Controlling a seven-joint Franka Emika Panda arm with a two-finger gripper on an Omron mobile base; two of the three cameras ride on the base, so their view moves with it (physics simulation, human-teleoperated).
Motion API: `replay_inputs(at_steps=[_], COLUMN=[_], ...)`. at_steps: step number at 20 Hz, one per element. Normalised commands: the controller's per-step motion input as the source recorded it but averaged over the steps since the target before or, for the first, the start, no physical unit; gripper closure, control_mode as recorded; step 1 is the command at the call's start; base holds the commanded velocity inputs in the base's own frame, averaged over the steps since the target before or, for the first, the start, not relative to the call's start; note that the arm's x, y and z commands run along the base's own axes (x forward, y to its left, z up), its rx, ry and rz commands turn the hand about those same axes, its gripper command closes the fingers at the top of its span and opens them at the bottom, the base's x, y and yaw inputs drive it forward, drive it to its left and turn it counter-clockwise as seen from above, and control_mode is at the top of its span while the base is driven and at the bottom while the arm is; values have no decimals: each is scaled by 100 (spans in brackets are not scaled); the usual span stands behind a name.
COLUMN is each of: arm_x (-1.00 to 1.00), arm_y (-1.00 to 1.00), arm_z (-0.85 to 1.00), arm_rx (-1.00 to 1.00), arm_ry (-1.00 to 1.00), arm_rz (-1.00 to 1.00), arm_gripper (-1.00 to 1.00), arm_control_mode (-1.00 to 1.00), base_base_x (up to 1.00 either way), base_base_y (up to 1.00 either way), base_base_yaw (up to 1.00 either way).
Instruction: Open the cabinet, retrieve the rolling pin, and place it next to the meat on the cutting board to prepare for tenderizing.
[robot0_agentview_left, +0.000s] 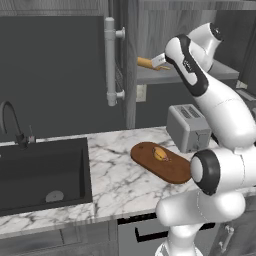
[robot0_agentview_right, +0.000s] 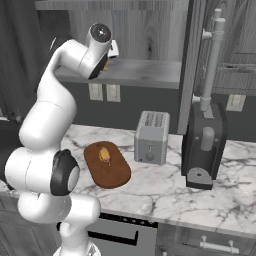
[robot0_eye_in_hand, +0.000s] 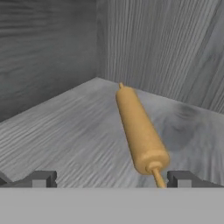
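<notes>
Hand view: my gripper, fingers spread and empty, faces the rolling pin lying mid-shelf in the opened cabinet; retrieval step, next I must advance and close around it.

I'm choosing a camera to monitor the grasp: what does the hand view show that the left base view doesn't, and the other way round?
Hand view alone: the rolling pin whole, lying on the cabinet shelf, its near handle between the open pincer tips. Left base view alone: the meat on the cutting board, the toaster and the sink. Both: the pin and the open cabinet.
</notes>
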Motion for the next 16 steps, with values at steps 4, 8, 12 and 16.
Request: replay_inputs(at_steps=[4,8,12,16], arm_x=[20,23,21,24], arm_y=[0,0,0,0], arm_z=[-2,-3,-4,-3], arm_rx=[0,0,0,0], arm_ry=[1,2,2,4], arm_rz=[4,3,3,2], arm_gripper=[-100,-100,-100,-100], arm_control_mode=[-100,-100,-100,-100], base_base_x=[0,0,0,0], base_base_y=[0,0,0,0], base_base_yaw=[0,0,0,0])
